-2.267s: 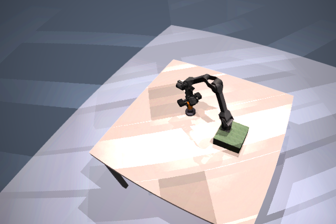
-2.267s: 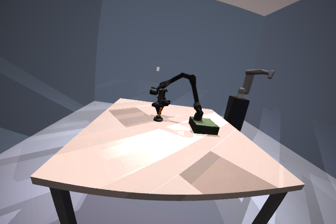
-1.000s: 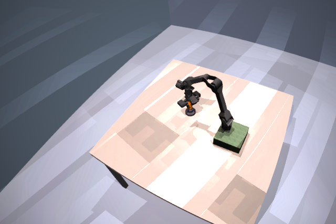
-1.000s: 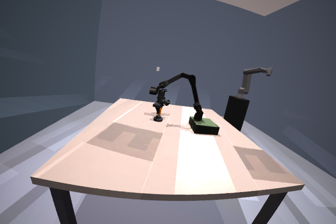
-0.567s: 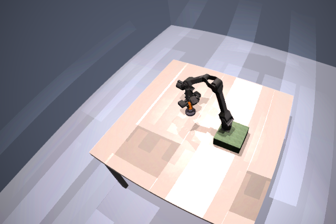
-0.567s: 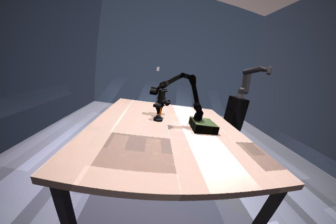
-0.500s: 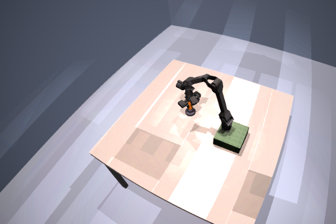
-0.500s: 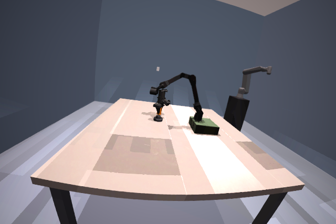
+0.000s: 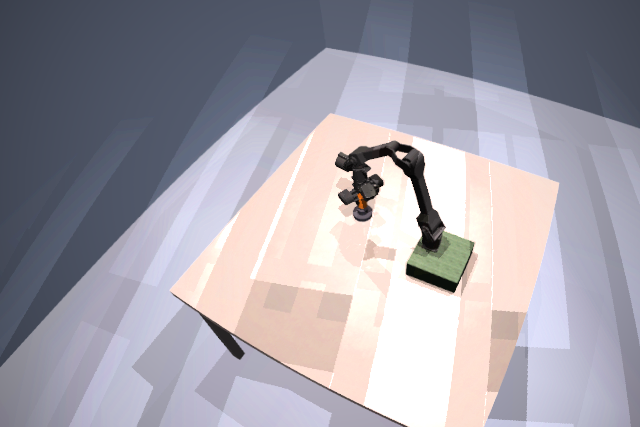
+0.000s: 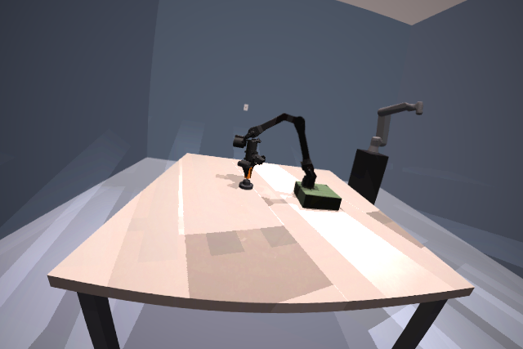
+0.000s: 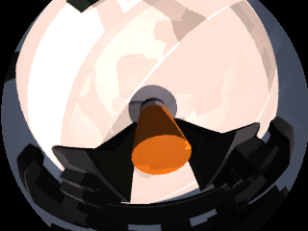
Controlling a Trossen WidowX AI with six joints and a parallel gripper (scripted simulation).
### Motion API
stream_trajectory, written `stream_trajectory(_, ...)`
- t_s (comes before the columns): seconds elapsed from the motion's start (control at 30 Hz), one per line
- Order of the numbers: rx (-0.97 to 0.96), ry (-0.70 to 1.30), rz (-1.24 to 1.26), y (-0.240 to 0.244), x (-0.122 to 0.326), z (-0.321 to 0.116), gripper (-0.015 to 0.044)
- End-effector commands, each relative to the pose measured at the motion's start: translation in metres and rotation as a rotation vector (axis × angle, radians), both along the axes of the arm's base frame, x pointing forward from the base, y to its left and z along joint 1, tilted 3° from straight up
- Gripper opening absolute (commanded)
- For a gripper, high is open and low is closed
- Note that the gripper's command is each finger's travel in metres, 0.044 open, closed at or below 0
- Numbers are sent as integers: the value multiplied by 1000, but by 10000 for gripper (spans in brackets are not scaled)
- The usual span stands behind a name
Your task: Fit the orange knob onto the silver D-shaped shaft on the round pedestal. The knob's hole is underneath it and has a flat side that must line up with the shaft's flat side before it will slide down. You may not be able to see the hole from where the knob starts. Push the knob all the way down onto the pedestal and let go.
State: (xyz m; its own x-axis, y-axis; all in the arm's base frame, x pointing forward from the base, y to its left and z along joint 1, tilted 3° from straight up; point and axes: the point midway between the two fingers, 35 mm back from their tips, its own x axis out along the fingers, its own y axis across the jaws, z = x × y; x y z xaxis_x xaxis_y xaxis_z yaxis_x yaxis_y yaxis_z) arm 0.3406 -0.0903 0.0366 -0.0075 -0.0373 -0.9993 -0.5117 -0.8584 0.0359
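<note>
The orange knob is a tall tapered piece, roughly upright. My gripper points down and is shut on it, with one finger on each side in the wrist view. The round grey pedestal stands on the table directly below the knob's lower end. A dark round collar shows at the pedestal's middle in the wrist view, partly covered by the knob. The silver shaft, the knob's hole and both flat sides are hidden. I cannot tell whether the knob's lower end touches the pedestal or shaft.
The arm's green base block sits on the table, to the right of the pedestal in the top and exterior views. A grey arm on a black stand is beyond the table's right side in the exterior view.
</note>
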Motion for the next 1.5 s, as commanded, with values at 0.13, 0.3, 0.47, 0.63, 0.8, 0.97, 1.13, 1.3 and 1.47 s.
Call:
stream_trajectory(0.13, -6, -25, -443, -1, 4, 4, 0)
stream_trajectory(0.3, -7, -37, -756, -1, 6, 2, 0)
stream_trajectory(0.47, -8, -50, -1085, -1, 7, 0, 0)
stream_trajectory(0.63, -9, -63, -1426, 0, 7, -1, 0)
stream_trajectory(0.8, -10, -76, -1772, 0, 6, -2, 0)
stream_trajectory(0.97, -10, -89, -2119, 0, 6, -1, 0)
stream_trajectory(1.13, -11, -102, -2468, 0, 4, 0, 0)
stream_trajectory(1.3, -11, -113, -2791, -1, 3, 1, 0)
stream_trajectory(1.47, -11, -121, -3030, -2, 2, 3, 0)
